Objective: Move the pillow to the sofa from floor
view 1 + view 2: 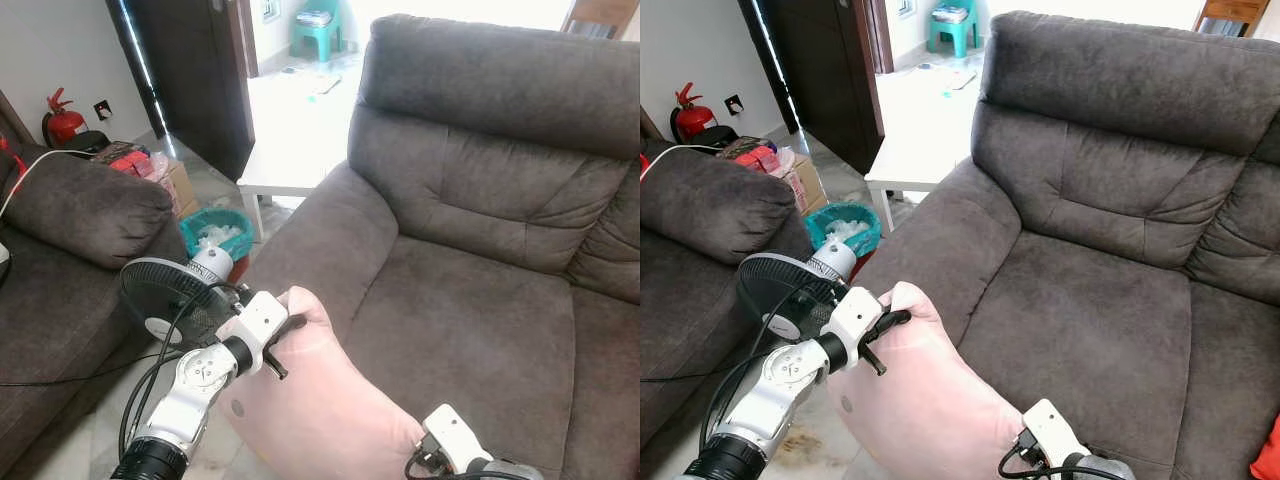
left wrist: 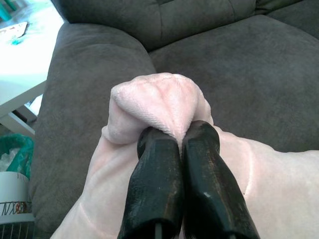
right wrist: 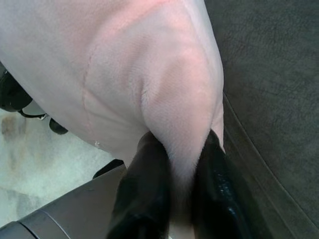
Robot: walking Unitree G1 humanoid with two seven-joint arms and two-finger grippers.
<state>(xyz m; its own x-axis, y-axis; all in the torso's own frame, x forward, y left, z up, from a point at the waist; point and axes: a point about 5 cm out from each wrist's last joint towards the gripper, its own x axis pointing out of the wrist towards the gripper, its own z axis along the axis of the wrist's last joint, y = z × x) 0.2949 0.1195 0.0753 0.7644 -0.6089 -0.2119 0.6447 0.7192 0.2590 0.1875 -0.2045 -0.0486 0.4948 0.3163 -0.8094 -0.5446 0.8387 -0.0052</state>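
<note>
Pillow: a pink pillow (image 1: 320, 400) is held up off the floor between both arms, in front of the dark grey sofa (image 1: 480, 330), just over the front edge of the seat and beside the sofa's left armrest (image 1: 320, 235).

Left gripper: the left gripper (image 2: 180, 135) pinches an upper corner of the pillow, its two black fingers (image 2: 154, 189) pressed together with a fold of pink cloth bunched between the tips. In the head views it sits at the top left of the pillow, next to the armrest.

Right gripper: the right gripper (image 3: 182, 149) clamps the lower right corner of the pillow, a ridge of cloth squeezed between its two fingers (image 3: 144, 194); grey sofa cloth lies just beside it.

Sofa: the seat cushion and the tall padded back are bare, seen straight ahead of the robot.

Left of the robot: a second grey sofa (image 1: 70, 230) stands well apart, with a black fan (image 1: 165, 300) near the floor between the two sofas.

Behind the fan: a teal bin (image 1: 220, 235) with crumpled paper, and a white low table (image 1: 290, 160) beside the armrest.

Far corner: a red fire extinguisher (image 1: 62, 120) against the wall, near a dark door (image 1: 195, 70).
</note>
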